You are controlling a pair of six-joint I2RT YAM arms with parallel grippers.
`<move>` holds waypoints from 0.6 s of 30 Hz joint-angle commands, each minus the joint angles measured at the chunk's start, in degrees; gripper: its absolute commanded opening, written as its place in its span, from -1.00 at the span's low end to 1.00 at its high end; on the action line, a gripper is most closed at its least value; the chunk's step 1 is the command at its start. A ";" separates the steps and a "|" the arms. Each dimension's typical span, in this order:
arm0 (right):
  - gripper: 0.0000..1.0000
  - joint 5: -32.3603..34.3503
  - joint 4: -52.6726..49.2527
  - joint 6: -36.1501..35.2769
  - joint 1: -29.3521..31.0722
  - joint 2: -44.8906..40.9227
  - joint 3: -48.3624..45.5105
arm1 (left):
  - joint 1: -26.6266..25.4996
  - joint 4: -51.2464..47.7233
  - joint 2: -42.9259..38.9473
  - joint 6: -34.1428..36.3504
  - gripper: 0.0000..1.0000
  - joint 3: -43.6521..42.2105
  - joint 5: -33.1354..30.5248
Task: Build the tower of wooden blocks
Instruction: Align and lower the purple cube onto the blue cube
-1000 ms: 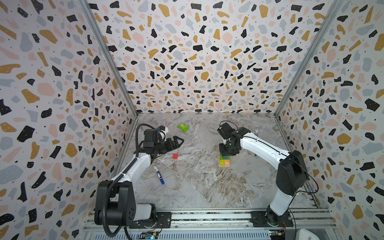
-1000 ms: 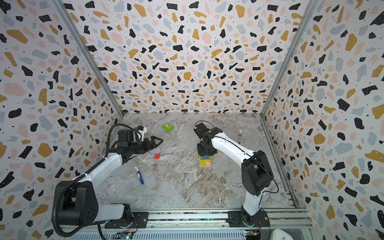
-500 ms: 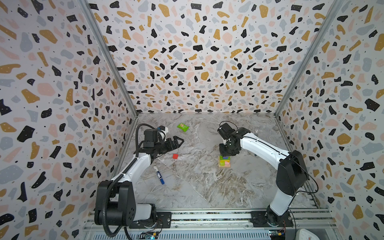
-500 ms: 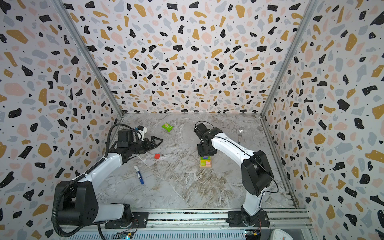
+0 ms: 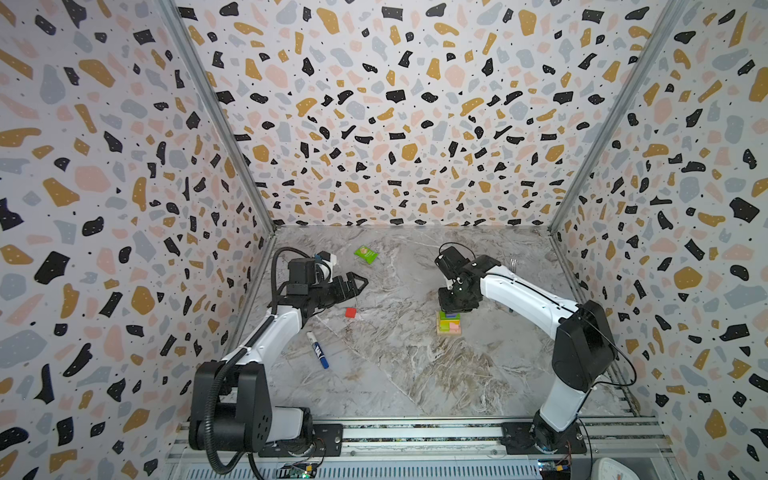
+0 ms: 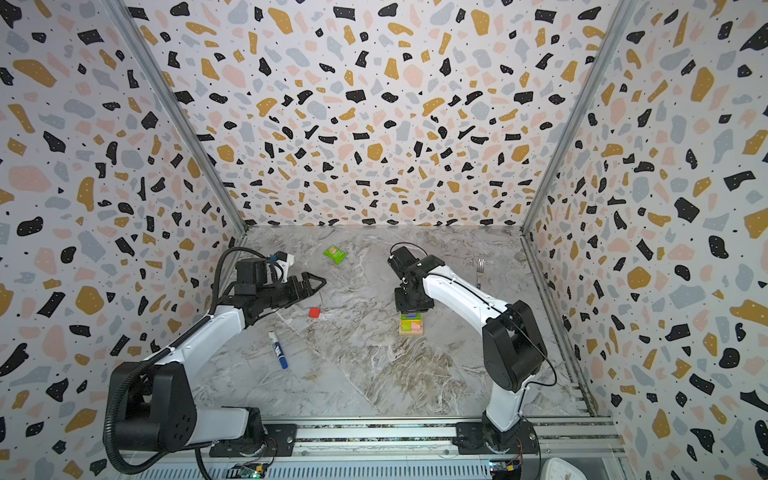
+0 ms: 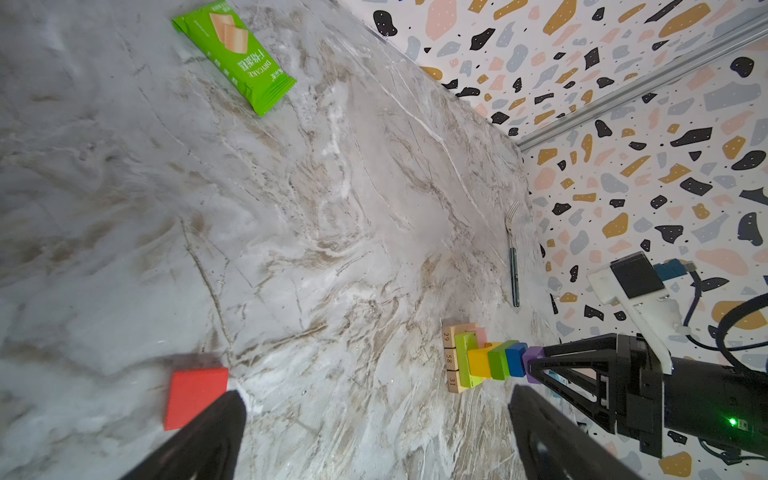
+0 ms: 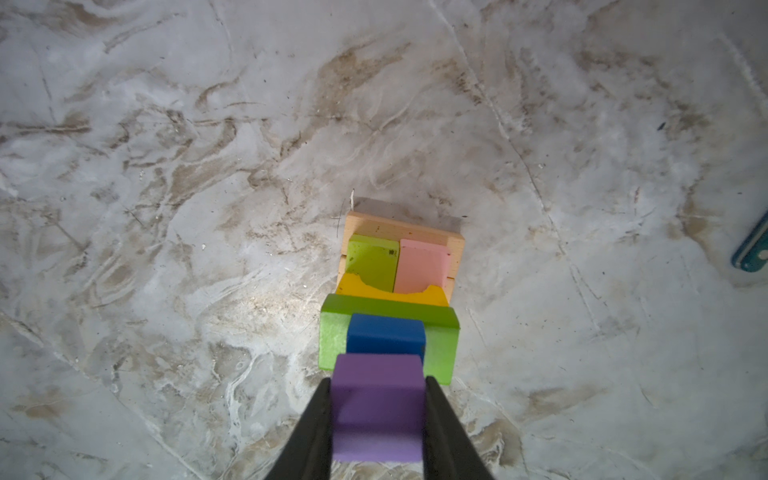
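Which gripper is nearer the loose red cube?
Left. The left gripper hangs open close beside the red cube; the right gripper is at the tower, shut on the purple cube.

Ten wood blocks show on my screens: I count three tan bars, one lime bar, one pink bar, one yellow arch, one darker green bar, one blue cube, one purple cube and one red cube. Besides the blocks, I count one green packet, one marker pen and one fork.
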 commanded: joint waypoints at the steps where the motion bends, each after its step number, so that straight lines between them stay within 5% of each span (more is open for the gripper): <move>1: -0.60 0.05 -0.39 0.66 -0.09 0.15 0.40 | -0.20 0.65 -1.45 0.81 1.00 0.44 0.51; 18: -0.59 0.76 -0.60 0.75 -0.23 0.19 0.88 | -0.22 0.65 -1.45 0.81 1.00 0.43 0.66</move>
